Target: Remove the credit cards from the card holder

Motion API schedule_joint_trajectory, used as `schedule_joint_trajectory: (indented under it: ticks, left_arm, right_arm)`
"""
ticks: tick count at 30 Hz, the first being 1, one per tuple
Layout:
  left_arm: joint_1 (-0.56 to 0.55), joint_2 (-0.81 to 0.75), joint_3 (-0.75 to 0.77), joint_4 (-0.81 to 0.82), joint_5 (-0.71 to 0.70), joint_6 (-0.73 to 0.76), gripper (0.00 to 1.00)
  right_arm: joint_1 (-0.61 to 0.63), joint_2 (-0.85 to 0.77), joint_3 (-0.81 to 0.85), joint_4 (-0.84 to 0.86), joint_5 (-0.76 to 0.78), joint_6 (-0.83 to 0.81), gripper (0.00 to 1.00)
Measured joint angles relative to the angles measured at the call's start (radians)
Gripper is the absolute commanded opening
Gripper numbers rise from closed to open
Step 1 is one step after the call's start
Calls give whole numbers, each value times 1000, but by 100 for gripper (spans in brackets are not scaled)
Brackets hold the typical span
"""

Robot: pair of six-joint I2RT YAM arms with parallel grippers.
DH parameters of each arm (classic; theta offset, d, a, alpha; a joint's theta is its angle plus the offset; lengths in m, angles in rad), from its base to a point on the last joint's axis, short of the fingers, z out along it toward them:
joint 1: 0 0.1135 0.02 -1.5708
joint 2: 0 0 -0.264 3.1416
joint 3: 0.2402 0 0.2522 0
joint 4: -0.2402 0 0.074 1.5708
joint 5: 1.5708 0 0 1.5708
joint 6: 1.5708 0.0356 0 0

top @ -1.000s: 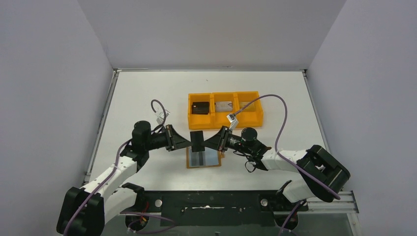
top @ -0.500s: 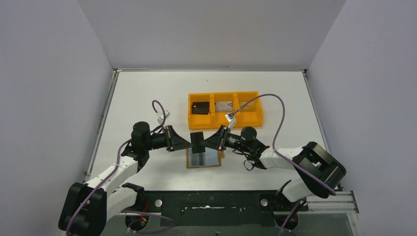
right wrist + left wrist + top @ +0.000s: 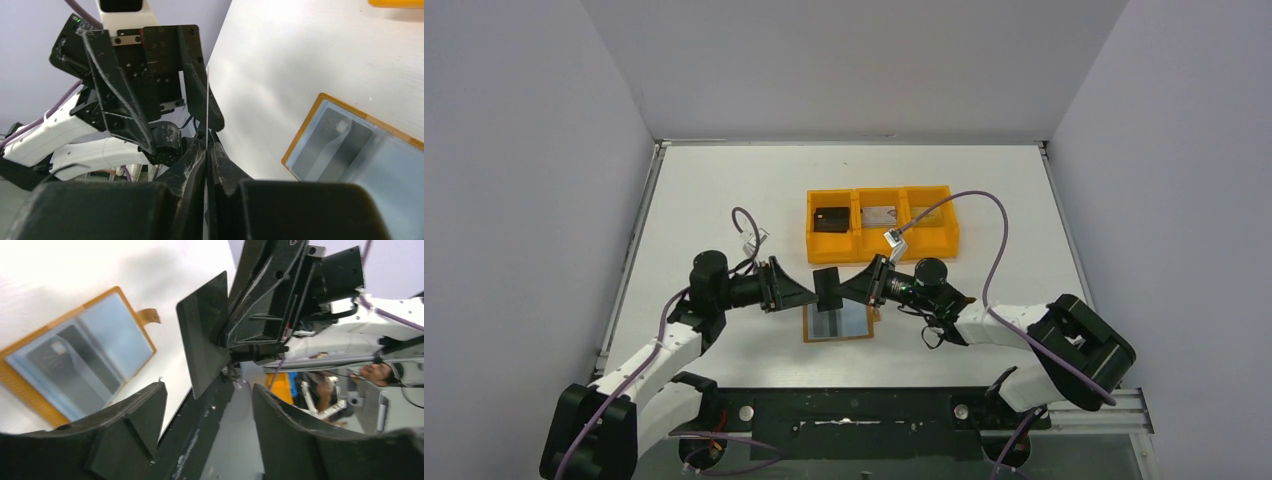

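Observation:
A dark credit card (image 3: 827, 287) stands on edge above the table, held between the two arms. My right gripper (image 3: 850, 288) is shut on its right edge; in the right wrist view the card (image 3: 206, 107) shows as a thin line rising from the closed fingers (image 3: 220, 165). My left gripper (image 3: 801, 293) is open just left of the card, its fingers (image 3: 135, 425) apart and off the card (image 3: 205, 330). The tan card holder (image 3: 837, 323) lies open and flat below, with a grey card (image 3: 75, 365) in its pocket.
An orange three-compartment tray (image 3: 856, 246) sits behind the arms, with a dark card (image 3: 831, 219) in its left bin and a silvery card (image 3: 881, 216) in the middle one. The right arm's purple cable (image 3: 984, 215) arcs over the tray's right end.
The left gripper has opened, let go of the dark card and drawn back slightly to the left. The right gripper has closed on the card, which stays in place.

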Motion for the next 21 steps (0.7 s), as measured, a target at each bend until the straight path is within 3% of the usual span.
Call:
schedule_joint_trajectory:
  ticks: [6, 15, 21]
  left_arm:
    - [2, -101, 90, -292, -175, 152, 83]
    - [7, -227, 291, -690, -562, 348, 86]
    - [7, -306, 372, -801, -839, 426, 88]
  right_arm:
    - [0, -98, 1, -166, 95, -71, 0]
    - [8, -218, 62, -481, 302, -216, 0]
    - [20, -254, 109, -591, 403, -332, 0]
